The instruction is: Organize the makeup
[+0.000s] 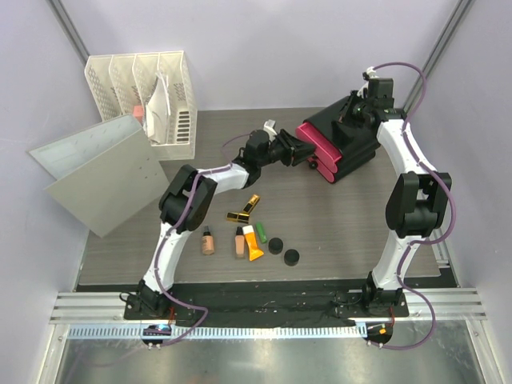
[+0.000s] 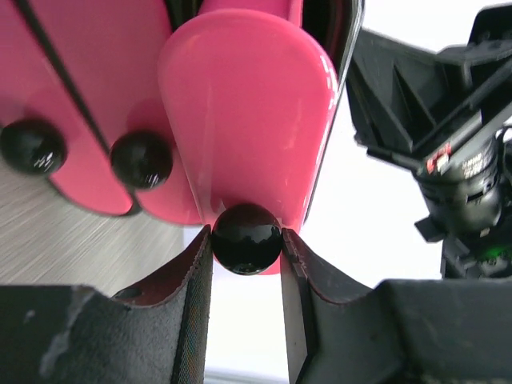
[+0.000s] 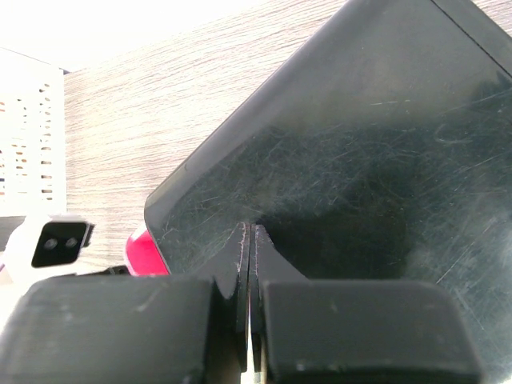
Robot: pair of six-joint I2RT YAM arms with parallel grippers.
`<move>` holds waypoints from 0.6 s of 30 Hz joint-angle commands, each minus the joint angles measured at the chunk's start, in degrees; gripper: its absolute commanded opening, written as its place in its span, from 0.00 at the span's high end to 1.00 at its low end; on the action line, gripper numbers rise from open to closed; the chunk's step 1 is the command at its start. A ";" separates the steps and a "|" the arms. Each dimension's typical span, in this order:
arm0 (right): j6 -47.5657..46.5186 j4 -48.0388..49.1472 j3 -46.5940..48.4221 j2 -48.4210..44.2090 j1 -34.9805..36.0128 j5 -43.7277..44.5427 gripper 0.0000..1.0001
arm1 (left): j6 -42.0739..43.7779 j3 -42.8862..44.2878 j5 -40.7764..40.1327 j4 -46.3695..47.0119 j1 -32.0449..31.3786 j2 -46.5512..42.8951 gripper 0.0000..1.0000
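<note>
The makeup lies on the table in front of the arms: two gold-black lipsticks, two beige foundation bottles, an orange tube, a green stick and two black discs. My left gripper is shut on the round black knob of a pink drawer of the black organizer box. My right gripper is shut and empty, its tips against the box's black top.
A white file rack with papers stands at the back left, with a grey binder leaning in front of it. Two other pink drawers with black knobs show left of the gripped one. The right arm's camera is close by.
</note>
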 commanded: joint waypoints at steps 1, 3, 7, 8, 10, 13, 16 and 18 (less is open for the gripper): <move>-0.60 -5.85 -1.68 2.50 0.08 0.56 0.99 | 5.56 -4.87 2.89 -0.82 0.50 -7.12 1.00; -0.60 -6.02 -1.77 2.59 0.08 0.48 0.99 | 8.46 -7.42 2.89 -4.93 0.59 -10.29 1.00; -0.69 -6.20 -1.95 2.77 0.08 0.21 0.99 | 14.80 -10.16 2.63 -10.14 0.85 -14.16 1.00; -0.60 -6.29 -2.12 2.85 0.08 0.12 0.99 | 15.24 -10.42 2.71 -10.58 0.85 -14.43 1.00; -0.60 -6.38 -2.21 2.94 0.08 0.04 0.99 | 15.94 -10.78 3.15 -11.90 0.94 -14.87 1.00; -0.69 -6.38 -2.12 2.94 0.08 -0.14 0.99 | 15.95 -12.27 3.07 -11.99 1.03 -15.57 1.00; -0.78 -6.46 -2.12 2.94 0.08 -0.14 0.99 | 16.12 -13.68 2.10 -12.26 1.29 -16.45 1.00; -0.69 -6.47 -2.04 3.03 0.08 -0.32 0.99 | 16.91 -13.77 2.10 -13.48 1.64 -16.80 1.00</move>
